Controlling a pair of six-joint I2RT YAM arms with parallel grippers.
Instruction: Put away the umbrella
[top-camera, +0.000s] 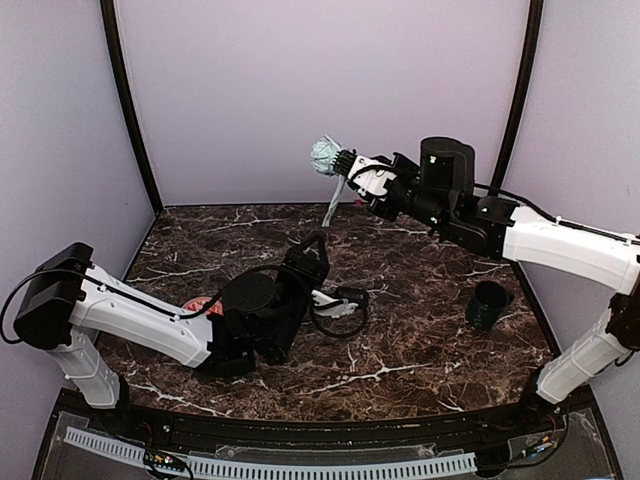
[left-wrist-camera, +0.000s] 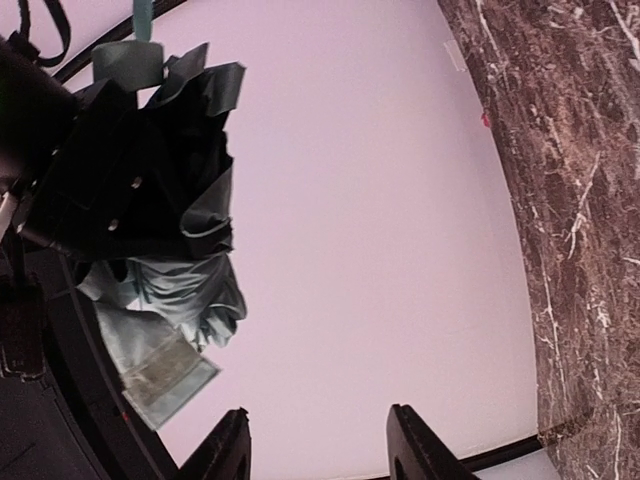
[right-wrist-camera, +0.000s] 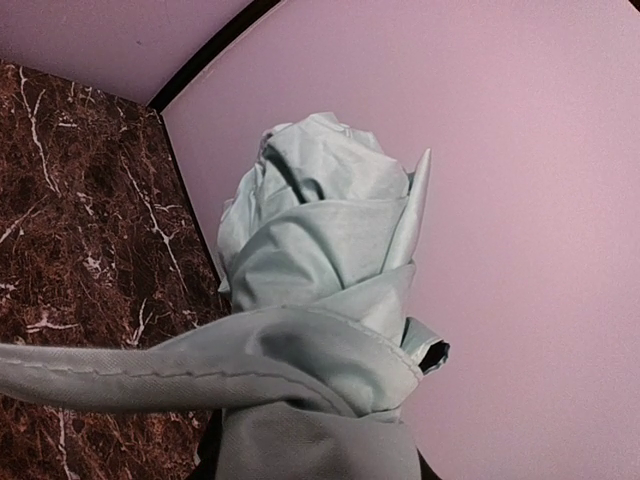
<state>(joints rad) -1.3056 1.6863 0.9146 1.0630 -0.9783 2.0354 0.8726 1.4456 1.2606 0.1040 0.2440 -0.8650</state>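
— Fingertips (left-wrist-camera: 228, 452) of the left pincer (left-wrist-camera: 318, 450) are sitting right under the lens, spread apart with only the back wall (left-wrist-camera: 380, 220) between them. Why is it gaping at nothing?

— It's looking up at the umbrella (left-wrist-camera: 150, 200), I think. The bundle is hanging above it and off to one side, with black lining and mint folds spilling loose. The open jaws are probably lining up to gather that slack.

— So the umbrella isn't resting on anything?

— No. The right pincer (top-camera: 350, 165) is gripping it and holding it in the air above the far part of the tabletop (top-camera: 420, 350), a little right of the middle. Fabric is hiding that pincer's fingers in its own wrist view, but the overhead view is showing the bundle carried at its tip.

— Why up there?

— Raised like that, the fabric strap (top-camera: 334, 205) is dangling free below the bundle instead of getting pinned under it. I'm guessing the strap is what needs wrapping round the folds.

— Is it partly furled, then?

— The end facing the right wrist camera is looking fairly tightly rolled, while the side facing the left camera is hanging loose. I can't make out the handle.

— Is the dark green cup (top-camera: 488, 305) playing any part?

— It's standing upright near the right edge, well apart from both pincers.
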